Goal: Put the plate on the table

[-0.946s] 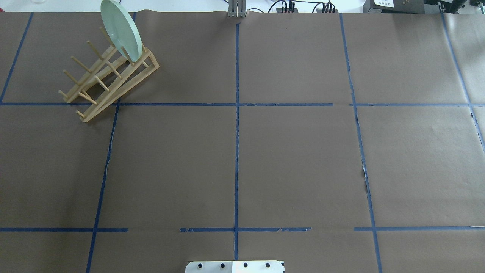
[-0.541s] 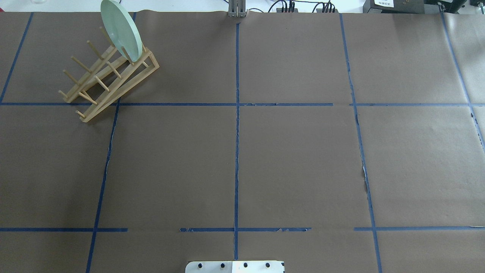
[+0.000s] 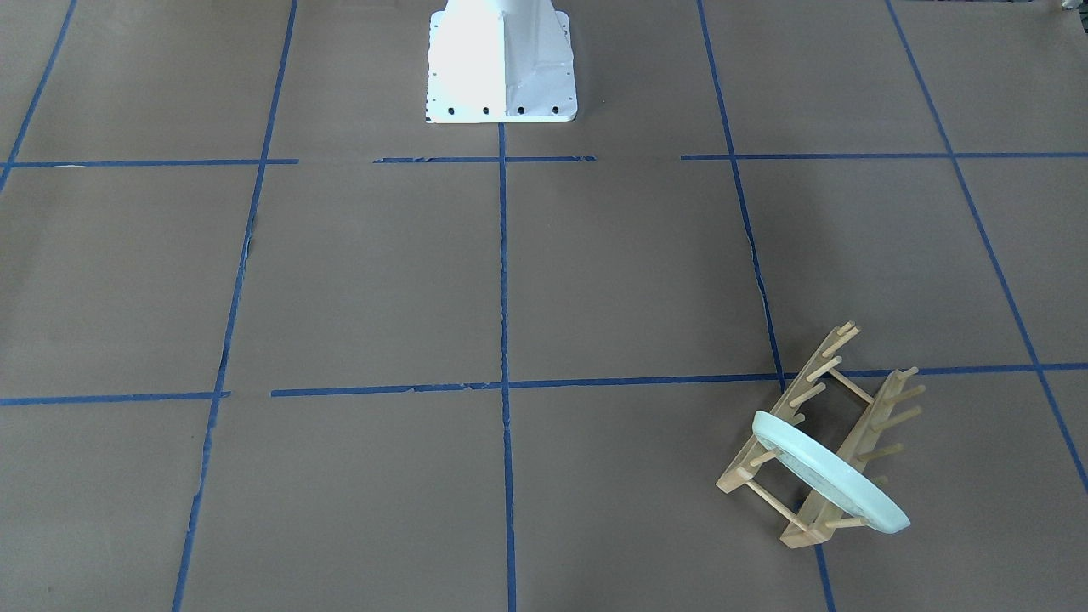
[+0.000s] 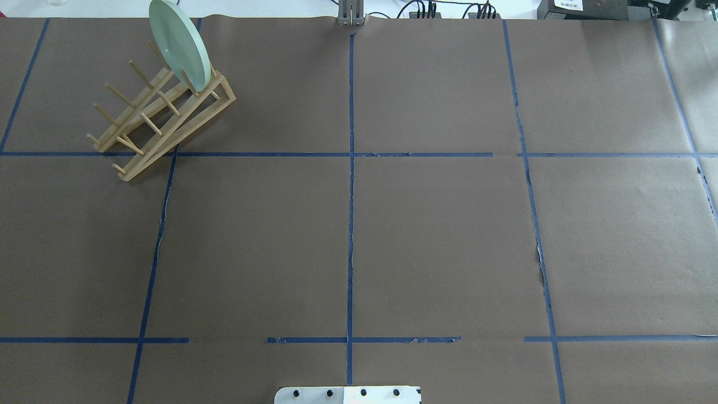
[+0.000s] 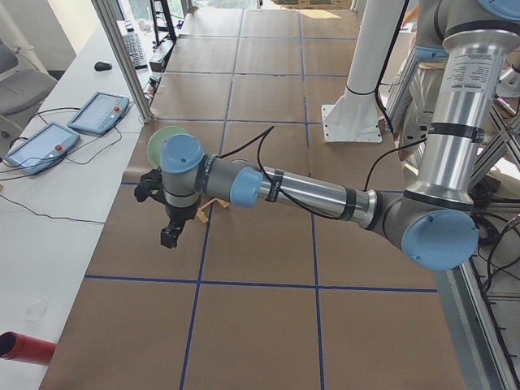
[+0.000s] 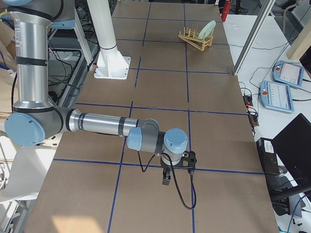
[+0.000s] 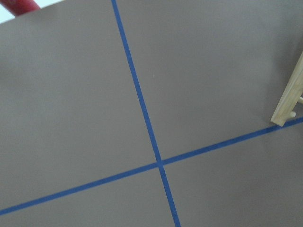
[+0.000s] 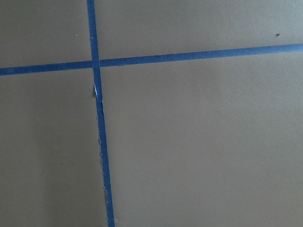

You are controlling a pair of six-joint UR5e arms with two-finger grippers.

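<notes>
The arms I'm driving are brushed silver tubes with pale blue joint caps, the left arm [image 5: 309,193] and the right arm [image 6: 97,124] alike. Black bands ring the links, and a thin black cable [image 5: 244,143] trails to each wrist. The left gripper [image 5: 169,237] and right gripper [image 6: 166,180] are black. The white pedestal [image 3: 501,68] flares to a bolted foot.

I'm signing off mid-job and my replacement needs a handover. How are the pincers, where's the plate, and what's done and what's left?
Left pincer: above the table, near the empty end of the wooden peg rack. I can't tell if it is open or shut.
Right pincer: over bare paper, far from the rack. I can't tell its state either.
Round pale mint-green plate: on edge between the rack's end pegs, untouched.
Done: nothing.
Left: grasp the plate, lift it out and lay it on the brown paper-covered table.
</notes>
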